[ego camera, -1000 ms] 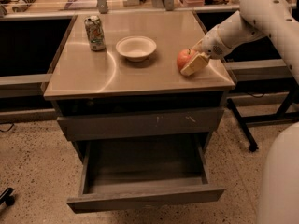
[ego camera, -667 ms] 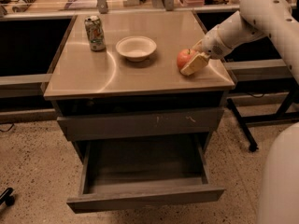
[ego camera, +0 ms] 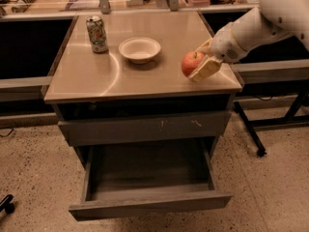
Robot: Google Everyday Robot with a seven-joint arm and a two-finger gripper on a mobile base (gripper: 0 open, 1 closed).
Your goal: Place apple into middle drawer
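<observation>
The red apple point(ego camera: 189, 63) sits on the steel cabinet top point(ego camera: 111, 71) near its right front corner. My gripper point(ego camera: 197, 62) reaches in from the right. Its pale fingers point(ego camera: 206, 68) straddle the apple, one behind it and one in front, closed against it. The apple still rests on the top. The middle drawer point(ego camera: 149, 204) is pulled out below, with a plain dark-grey front and a flat grey interior with nothing in it. It lies lower than the apple and to its left.
A white bowl point(ego camera: 139, 49) and a soda can point(ego camera: 97, 34) stand on the back left of the top. A shut drawer front with pale scratch marks point(ego camera: 145, 128) sits above the open drawer. A black table leg point(ego camera: 248, 129) stands at the right.
</observation>
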